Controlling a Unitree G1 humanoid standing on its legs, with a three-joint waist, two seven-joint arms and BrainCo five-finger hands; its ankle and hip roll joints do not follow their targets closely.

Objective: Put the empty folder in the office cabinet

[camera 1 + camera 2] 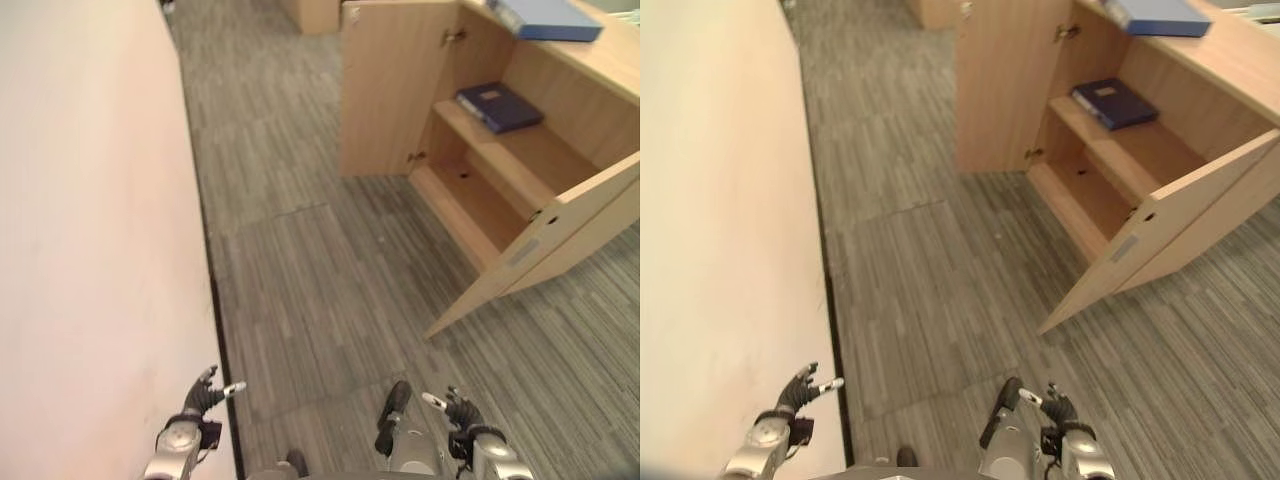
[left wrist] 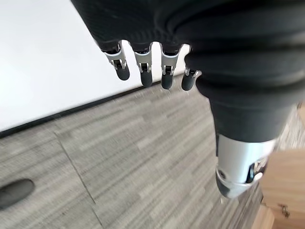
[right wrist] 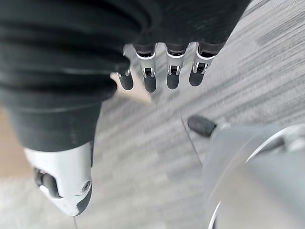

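We see our left robot hand (image 1: 203, 397) low by the wall (image 1: 90, 220), fingers relaxed and holding nothing. Our right robot hand (image 1: 462, 412) hangs over the carpet (image 1: 300, 260), likewise released. Further right, the cabinet (image 1: 500, 190) stands open, a dark blue folder (image 1: 499, 107) lying on its upper shelf.

You get bright, even light across both head views: the wall (image 1: 90, 200) in the left half of the frame reads pale and almost featureless, and the carpet (image 1: 300, 290) carries no hard shadows. Shade gathers inside the cabinet (image 1: 385, 90) at upper right, deepest under its shelf, with a faint darker patch on the floor at its base. In the left wrist view the wall washes out to white at upper left, and the left hand (image 2: 143, 62) shows small glints on its silver fingers
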